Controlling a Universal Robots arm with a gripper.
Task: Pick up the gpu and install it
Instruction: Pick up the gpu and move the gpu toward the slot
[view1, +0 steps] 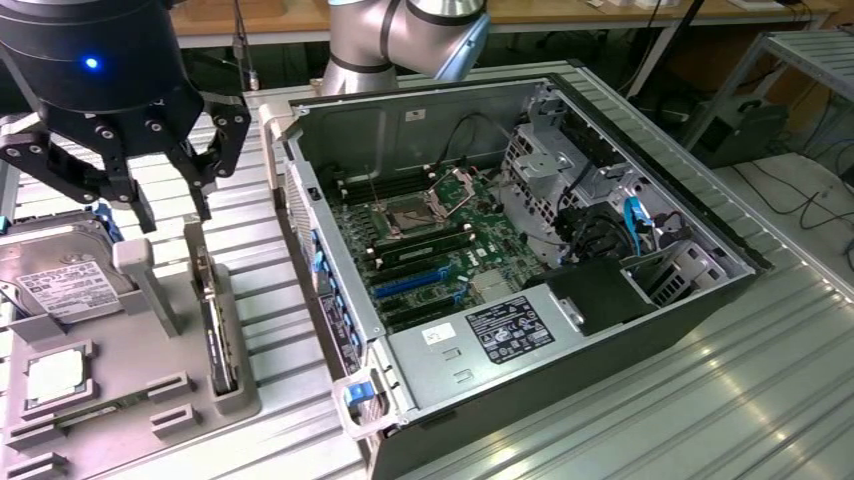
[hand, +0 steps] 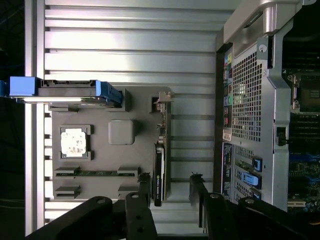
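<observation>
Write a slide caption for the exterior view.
Open gripper above the gpu, which stands edge-on in a grey holder beside the open computer case.

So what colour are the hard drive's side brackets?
Blue side brackets; the wrist view shows them best.

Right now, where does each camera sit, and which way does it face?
Exterior view: high up, off the arm, angled down into the open computer case and the parts tray beside it; the arm and the open gripper show.
Wrist view: on the wrist, looking down onto the tray; the gripper fingers show.
Shared: gripper, tray, case, hard drive, and the gpu on edge.
</observation>
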